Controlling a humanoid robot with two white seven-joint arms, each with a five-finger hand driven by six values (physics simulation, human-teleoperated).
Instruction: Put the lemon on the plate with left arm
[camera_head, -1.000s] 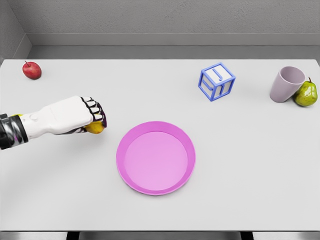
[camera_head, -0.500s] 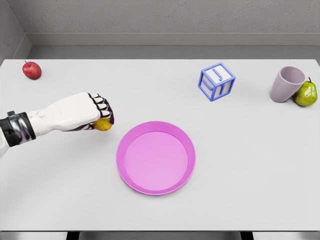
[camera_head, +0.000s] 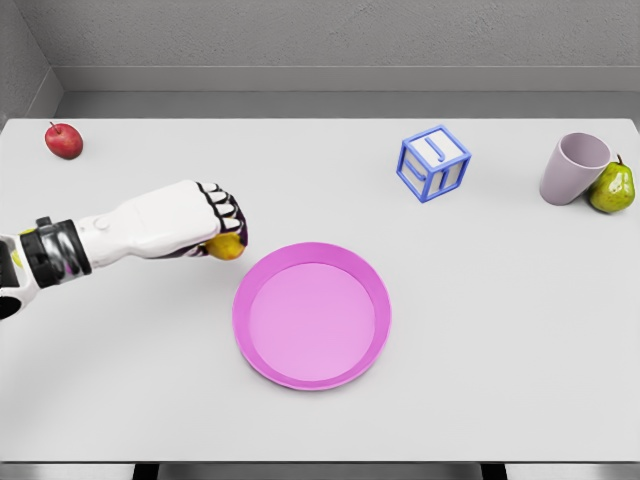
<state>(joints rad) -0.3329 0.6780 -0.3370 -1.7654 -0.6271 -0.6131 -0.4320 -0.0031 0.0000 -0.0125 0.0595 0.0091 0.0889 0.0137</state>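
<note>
My left hand (camera_head: 222, 228) reaches in from the left edge with its fingers curled over the yellow lemon (camera_head: 227, 247), of which only the lower part shows beneath the fingers. The hand and lemon hover just left of the pink plate's (camera_head: 262, 368) upper-left rim. The plate lies flat in the middle of the white table and holds nothing. My right arm is out of view.
A red apple (camera_head: 63, 140) sits at the far left back. A blue-and-white letter block (camera_head: 433, 163) stands behind the plate to the right. A mauve cup (camera_head: 574, 168) leans against a green pear (camera_head: 612, 187) at the right edge.
My left hand has carried the lemon to the right, from well left of the plate to just beside its upper-left rim. Nothing else has moved.
</note>
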